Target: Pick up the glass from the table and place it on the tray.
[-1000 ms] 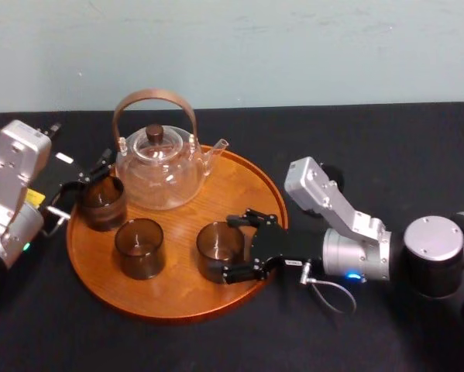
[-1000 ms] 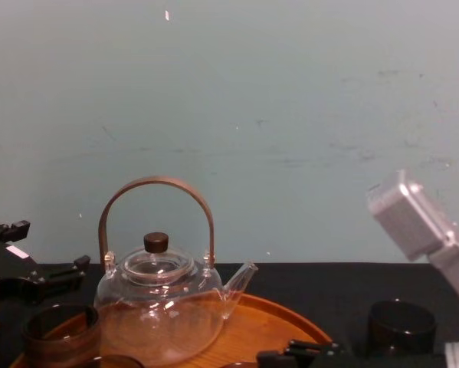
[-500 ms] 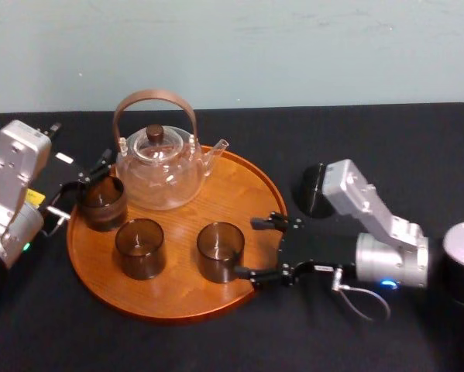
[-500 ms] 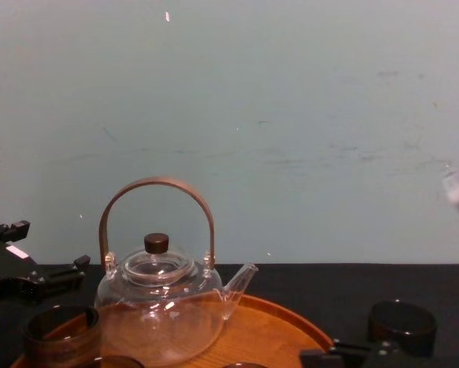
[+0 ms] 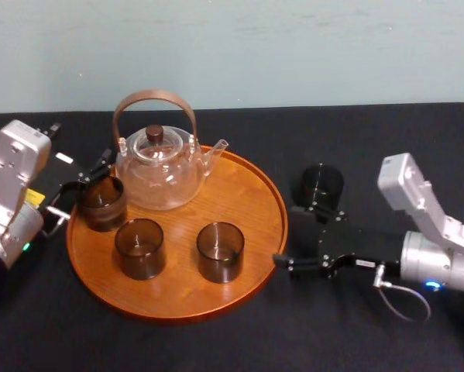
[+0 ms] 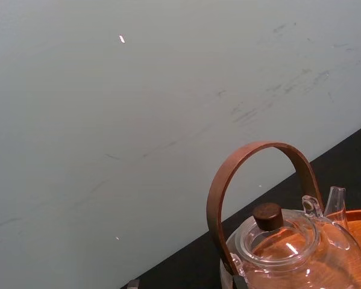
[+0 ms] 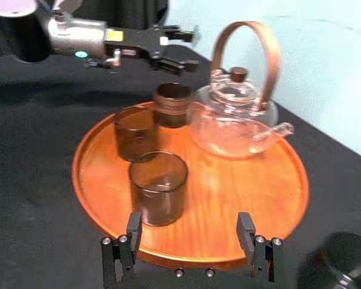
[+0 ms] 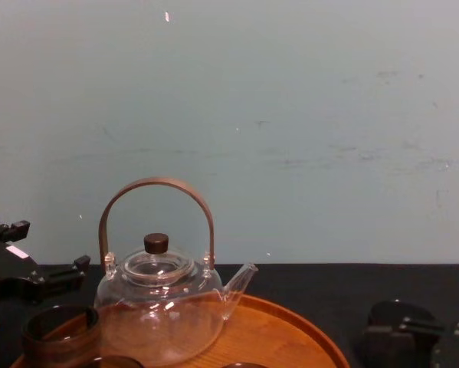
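The round wooden tray (image 5: 247, 194) (image 7: 258, 198) carries a glass teapot (image 5: 158, 167) (image 8: 159, 310) and three dark glasses (image 5: 220, 252) (image 5: 139, 248) (image 5: 101, 203). Another dark glass (image 5: 321, 184) (image 8: 398, 322) stands on the black table right of the tray. My right gripper (image 5: 293, 236) (image 7: 192, 253) is open and empty, just off the tray's right rim, between that rim and the table glass. In the right wrist view the front tray glass (image 7: 158, 186) stands ahead of its fingers (image 7: 123, 253). At the tray's left edge my left gripper (image 5: 88, 174) (image 7: 183, 48) is open, beside the left glass (image 7: 171, 99).
The teapot's tall wooden handle (image 5: 154, 105) (image 6: 258, 180) rises at the back of the tray. A pale wall (image 8: 290, 115) closes off the far side of the table. Bare black tabletop (image 5: 216, 341) lies in front of the tray.
My right gripper has drawn back to the right, off the tray, leaving the front glass standing there. The left arm and the other glasses have stayed put.
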Robot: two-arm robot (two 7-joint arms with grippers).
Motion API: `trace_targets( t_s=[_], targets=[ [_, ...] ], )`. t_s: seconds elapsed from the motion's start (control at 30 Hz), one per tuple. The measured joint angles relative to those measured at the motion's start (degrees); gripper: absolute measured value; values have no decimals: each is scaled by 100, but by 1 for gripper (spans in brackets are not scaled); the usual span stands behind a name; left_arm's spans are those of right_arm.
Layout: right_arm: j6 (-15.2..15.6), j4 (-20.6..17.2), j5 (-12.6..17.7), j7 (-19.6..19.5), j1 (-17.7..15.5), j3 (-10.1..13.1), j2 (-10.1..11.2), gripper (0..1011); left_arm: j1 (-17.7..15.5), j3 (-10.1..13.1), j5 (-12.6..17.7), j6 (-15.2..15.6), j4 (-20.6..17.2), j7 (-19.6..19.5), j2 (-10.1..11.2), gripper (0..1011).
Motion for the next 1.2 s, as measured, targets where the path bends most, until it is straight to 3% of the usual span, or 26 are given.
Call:
trace_targets(
  t_s=[0.27,0.5,0.77,0.93,1.2],
  targets=[
    [37,-30,83,-383,-166,338,48,1002,0,0,0,0,0,0,0,1001],
    [243,79,58,-975,-265,706,-75,1002,0,0,0,0,0,0,0,1001],
    [295,146,5,-1338,-339,1043,-161,1002,0,0,0,0,0,0,0,1001],
    [365,231,-69,-1478,-352,1170,-216,1002,0,0,0,0,0,0,0,1001],
    [498,418,-229,-1457,-292,1175,-308,1002,0,0,0,0,0,0,0,1001]
  ],
)
